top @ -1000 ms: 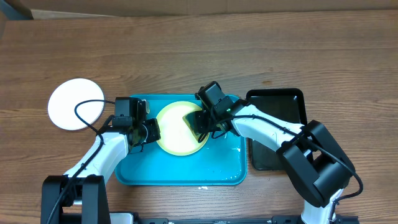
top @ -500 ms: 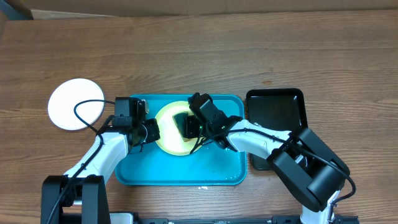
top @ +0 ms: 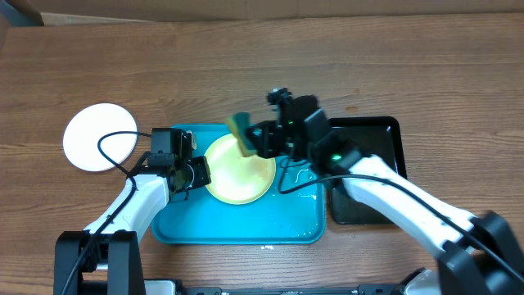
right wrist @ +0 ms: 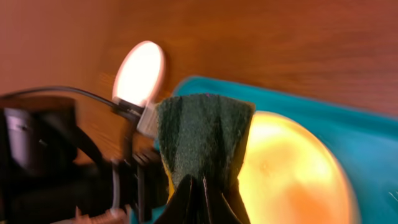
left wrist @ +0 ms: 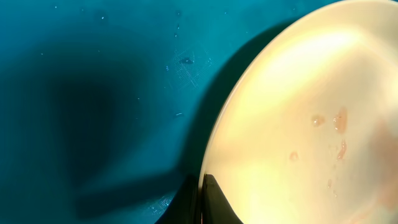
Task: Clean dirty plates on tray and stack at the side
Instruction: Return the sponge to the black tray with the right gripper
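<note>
Overhead: left gripper clenched on the 9 o'clock rim of the pale yellow-green round plate, inside the large turquoise rectangular plastic tray, toward its 10 o'clock part. Right gripper clamped on a green-and-yellow scouring sponge, raised at the plate's 12 o'clock edge. At the tray's 9 o'clock, apart from it on the brown wooden table, a round white plate. At the tray's 3 o'clock, just beside it, a narrow glossy black tray. No third plate visible.

Left wrist: small brown-orange smears at 3 o'clock on the plate face. Easily missed if the sponge lands away from them. Only a thin rim hold here; likely to slip or tip the plate under a hard downward wipe.

Right wrist: sponge pinched at its lower edge and bulging above the jaws; liable to twist loose under sideways drag. Blurred frame.

No brand, label or writing readable in any view.
</note>
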Motion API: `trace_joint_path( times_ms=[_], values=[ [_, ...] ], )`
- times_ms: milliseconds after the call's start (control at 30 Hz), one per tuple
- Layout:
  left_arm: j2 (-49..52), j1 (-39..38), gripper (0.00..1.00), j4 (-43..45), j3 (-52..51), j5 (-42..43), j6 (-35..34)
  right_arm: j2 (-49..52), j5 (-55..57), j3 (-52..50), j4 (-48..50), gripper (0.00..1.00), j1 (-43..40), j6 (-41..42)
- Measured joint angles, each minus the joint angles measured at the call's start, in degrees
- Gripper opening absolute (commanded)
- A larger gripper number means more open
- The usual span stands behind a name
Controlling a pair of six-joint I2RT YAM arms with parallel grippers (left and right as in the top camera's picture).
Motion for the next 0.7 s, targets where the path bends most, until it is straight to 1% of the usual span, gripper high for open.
trace_joint_path(
  times_ms=[67,133,233,300,433,533,700],
  values=[
    [0.0,0.0,0.04,0.0,0.0,0.1,0.0,-1.7,0.9,0.0,-6.6,0.04,-1.9,-0.6],
    [0.0,0.0,0.04,0.0,0.0,0.1,0.0,-3.3,3.3,0.0,-16.6,0.04,-5.6,-1.2],
    [0.0,0.0,0.04,0.0,0.0,0.1,0.3,-4.2,6.1,0.0,-25.2,0.04,-10.1,-1.6],
    [0.0,0.0,0.04,-0.1,0.0,0.2,0.7,-4.6,8.7,-0.1,-33.8,0.04,-15.2,-2.4],
    [-0.6,0.0,0.04,-0.7,0.0,0.2,1.0,-4.7,13.5,-0.2,-43.8,0.04,-20.5,-4.0],
    [-2.9,0.0,0.04,-1.3,-0.1,0.1,1.1,-4.7,18.8,-0.3,-48.4,0.04,-22.3,-4.7],
    [-11.5,-0.5,0.04,-2.9,-0.3,-3.4,1.1,-4.7,25.5,-1.3,-49.4,0.04,-23.8,-5.3]
  ],
)
